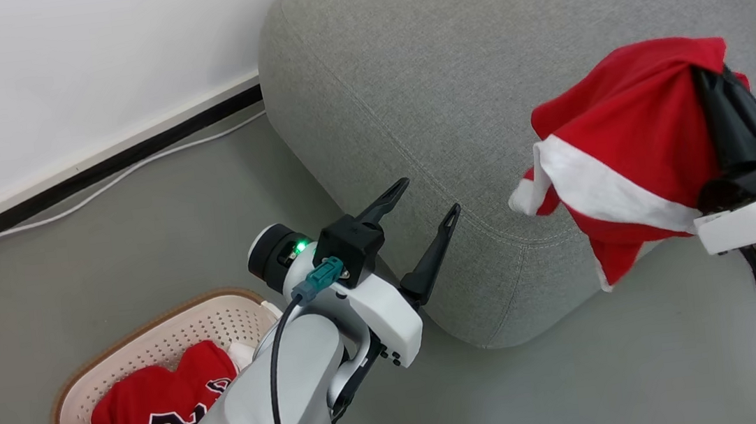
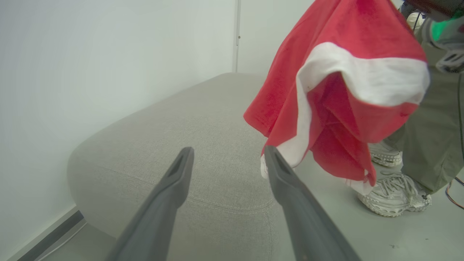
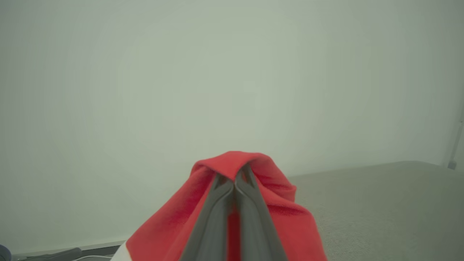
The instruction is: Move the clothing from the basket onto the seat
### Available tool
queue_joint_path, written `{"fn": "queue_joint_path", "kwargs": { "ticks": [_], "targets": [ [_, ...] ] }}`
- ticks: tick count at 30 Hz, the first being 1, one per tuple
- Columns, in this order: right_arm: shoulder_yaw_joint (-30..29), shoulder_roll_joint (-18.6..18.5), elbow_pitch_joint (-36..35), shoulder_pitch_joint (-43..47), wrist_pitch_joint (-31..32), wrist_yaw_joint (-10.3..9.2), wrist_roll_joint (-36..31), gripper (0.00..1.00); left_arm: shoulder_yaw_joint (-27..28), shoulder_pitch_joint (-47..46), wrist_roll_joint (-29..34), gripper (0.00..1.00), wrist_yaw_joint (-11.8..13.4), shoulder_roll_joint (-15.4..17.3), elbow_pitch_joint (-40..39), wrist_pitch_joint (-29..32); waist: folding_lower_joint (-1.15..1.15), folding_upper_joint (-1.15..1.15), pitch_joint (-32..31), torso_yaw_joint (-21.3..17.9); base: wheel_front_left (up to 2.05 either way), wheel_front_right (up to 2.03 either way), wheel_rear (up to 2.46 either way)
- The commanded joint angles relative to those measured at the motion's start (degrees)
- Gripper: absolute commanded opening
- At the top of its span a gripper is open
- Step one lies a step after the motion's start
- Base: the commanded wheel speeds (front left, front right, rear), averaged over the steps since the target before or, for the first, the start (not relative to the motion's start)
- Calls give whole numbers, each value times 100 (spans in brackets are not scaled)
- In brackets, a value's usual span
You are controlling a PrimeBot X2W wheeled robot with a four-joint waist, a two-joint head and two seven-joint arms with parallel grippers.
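right gripper (image 3: 233,177): fingers pressed together, pinching the plain red garment (image 1: 623,137), which hangs in the air at the edge of the seat (image 1: 474,54) | left gripper (image 1: 430,196): fingers spread wide, holding nothing, near the seat's rounded corner | jersey (image 1: 154,418): lies in the basket (image 1: 200,322), on the floor near that seat corner

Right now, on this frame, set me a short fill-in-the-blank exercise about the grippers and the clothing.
1. The right gripper is shut on the plain red garment with ____ trim.
2. The left gripper is ____ and holds nothing.
3. The basket holds the jersey numbered ____.
Missing words: white; open; 23.
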Motion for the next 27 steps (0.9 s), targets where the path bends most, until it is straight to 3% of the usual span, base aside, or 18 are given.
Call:
{"fn": "queue_joint_path", "kwargs": {
  "ticks": [1, 6, 12, 21, 27],
  "targets": [
    [-86, -114, -144, -152, -35, 23, -58, 0, 134, -335, 76, 100, 76, 28, -198, -35, 0, 0, 125, -2, 0, 0, 0],
    [-382, -217, 26, -536, -35, 23, -134, 0, 62, -383, 134, 100, 170, 28, -300, -35, 0, 0, 390, 32, 0, 0, 0],
    [-1082, -592, 415, -1131, -35, 23, -120, 0, -268, -743, 85, 100, 340, 28, -495, -35, 0, 0, 994, 426, 0, 0, 0],
    [-2279, -1301, 1136, -1922, -35, 23, -256, 0, -1123, -1679, -170, 100, 700, 28, -897, -35, 0, 0, 2034, 1082, 0, 0, 0],
    [-2614, -1727, 1605, -2424, -35, 23, -248, 0, -1769, -2303, -362, 100, 1001, 28, -1114, -35, 0, 0, 2679, 1445, 0, 0, 0]
  ]
}}
